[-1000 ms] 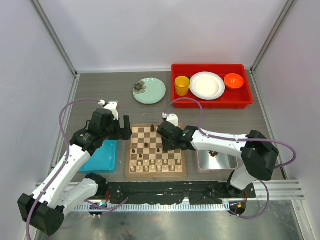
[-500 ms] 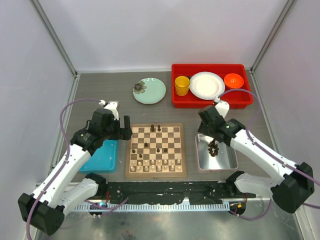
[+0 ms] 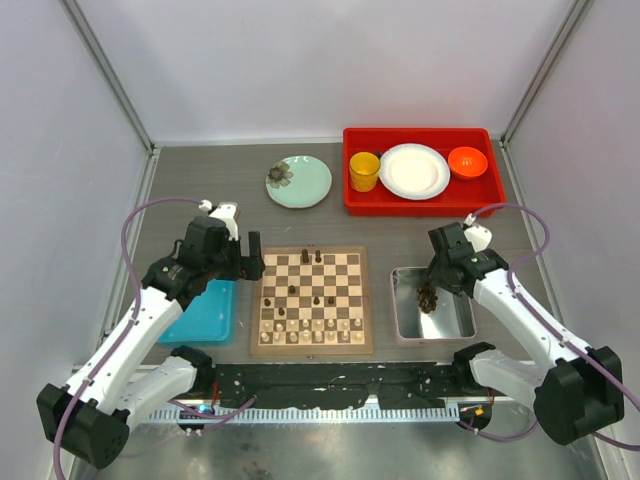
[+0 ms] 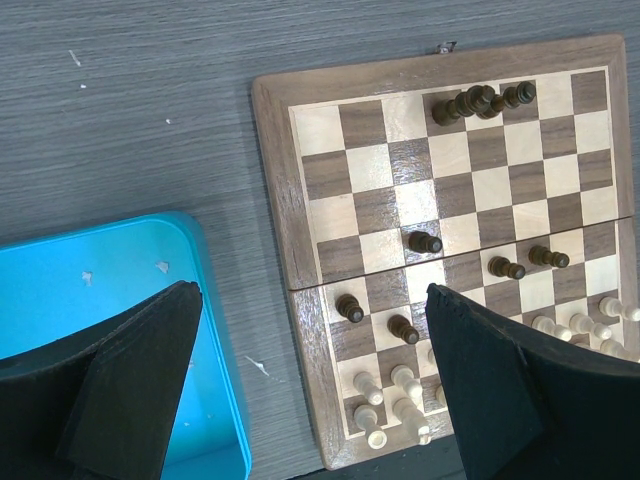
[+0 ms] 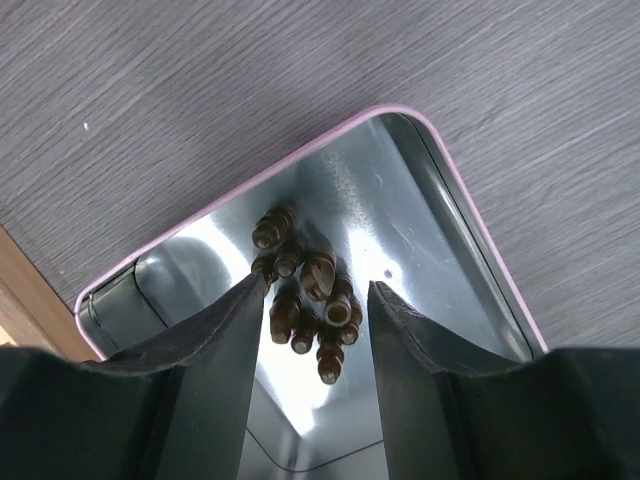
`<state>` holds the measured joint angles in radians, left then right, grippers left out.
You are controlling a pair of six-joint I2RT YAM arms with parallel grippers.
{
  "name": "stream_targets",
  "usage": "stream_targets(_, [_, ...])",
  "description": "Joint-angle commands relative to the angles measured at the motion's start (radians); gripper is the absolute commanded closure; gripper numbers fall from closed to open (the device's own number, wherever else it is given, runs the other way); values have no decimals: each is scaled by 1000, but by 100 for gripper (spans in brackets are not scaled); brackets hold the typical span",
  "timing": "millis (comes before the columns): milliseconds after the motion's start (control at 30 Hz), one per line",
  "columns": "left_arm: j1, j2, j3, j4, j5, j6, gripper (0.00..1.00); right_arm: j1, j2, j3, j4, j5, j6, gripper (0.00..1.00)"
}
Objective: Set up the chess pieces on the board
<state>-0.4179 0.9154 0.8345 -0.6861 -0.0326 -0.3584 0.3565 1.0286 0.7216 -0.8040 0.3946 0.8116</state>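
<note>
Brown chess pieces: seven on one board.

A grey wood-grain table formed the base of a small booth, closed in by a plain pale back wall, left wall and right wall. Metal struts ran up the two rear corners. A ribbed aluminium rail lay along the near edge, and the light was soft and even, without hard shadows.
</note>
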Motion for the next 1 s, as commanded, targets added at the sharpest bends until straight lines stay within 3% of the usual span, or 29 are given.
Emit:
stream_targets(0, [-2,-3,0,23,17,10,1,-31,54,-2,129,-49,-97,49])
stream_targets(267, [-2,0,0,23,17,10,1,-54,96,-21,195,-82,-167,50])
stream_targets(800, [-2,7,0,22,17,13,1,-125,174,-59,295,-200,-207,62])
stream_targets(967, [-2,5,0,22,19,13,1,-126,171,-63,290,-203,-204,70])
